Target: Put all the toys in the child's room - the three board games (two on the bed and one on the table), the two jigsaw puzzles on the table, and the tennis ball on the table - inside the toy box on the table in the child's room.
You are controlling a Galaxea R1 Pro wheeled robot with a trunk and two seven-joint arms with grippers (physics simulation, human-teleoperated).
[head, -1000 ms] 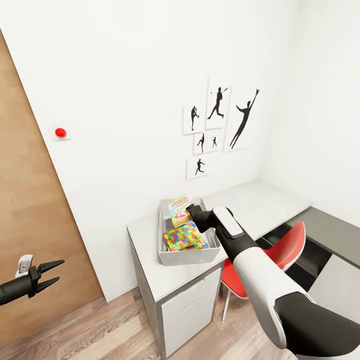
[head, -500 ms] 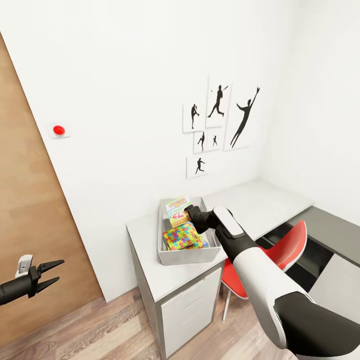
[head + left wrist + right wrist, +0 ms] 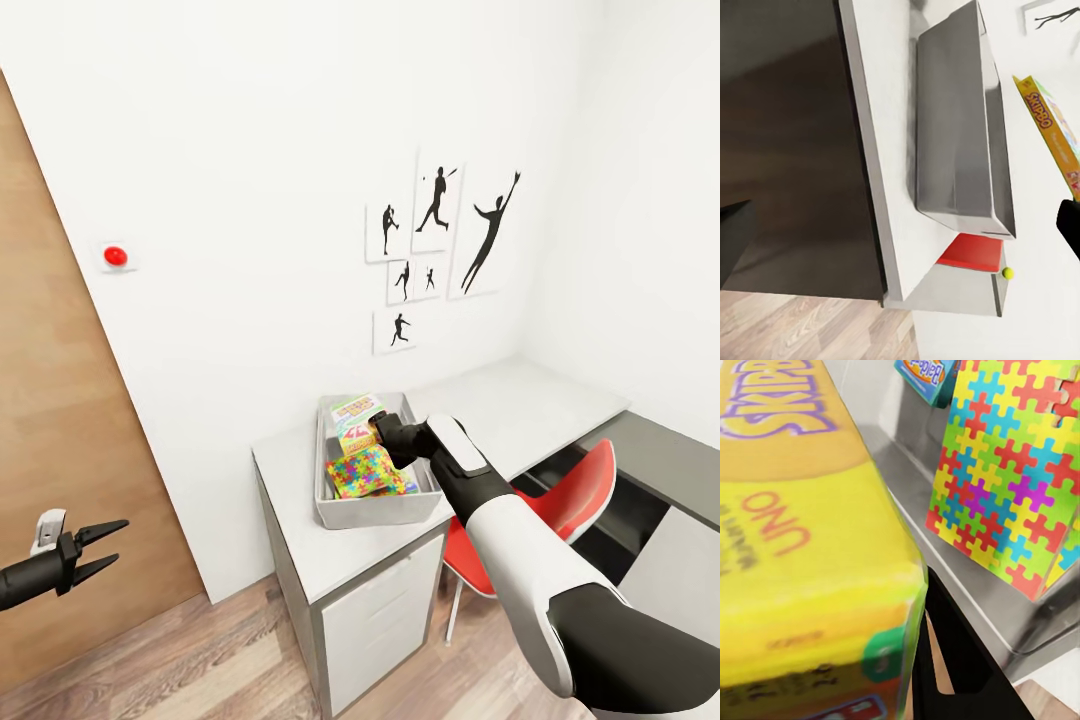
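Note:
The grey toy box (image 3: 335, 512) stands at the near end of the white table (image 3: 300, 555). My right gripper (image 3: 374, 428) is shut on the orange-green Skip-Bo board game (image 3: 353, 424), holding it tilted over the box's far end. In the right wrist view that game (image 3: 810, 510) sits close up against a dark finger (image 3: 960, 660). Inside the toy box (image 3: 967, 592) lie a jigsaw puzzle (image 3: 1012, 472) and a blue board game (image 3: 926, 375). The puzzle (image 3: 368, 472) shows in the head view too. The tennis ball (image 3: 1006, 272) shows beyond the red chair in the left wrist view. My left gripper (image 3: 100, 545) hangs open and empty.
A red chair (image 3: 570, 510) is tucked under the table to the right of the white drawers (image 3: 385, 620). A wooden door (image 3: 60, 470) stands at the left, beside a red wall button (image 3: 115, 256). Silhouette prints (image 3: 440, 240) hang above the table. Wooden floor (image 3: 200, 660) lies in front.
The right gripper has carried the Skip-Bo game slightly down and left over the toy box. The head view has shifted a little. The left arm has not moved.

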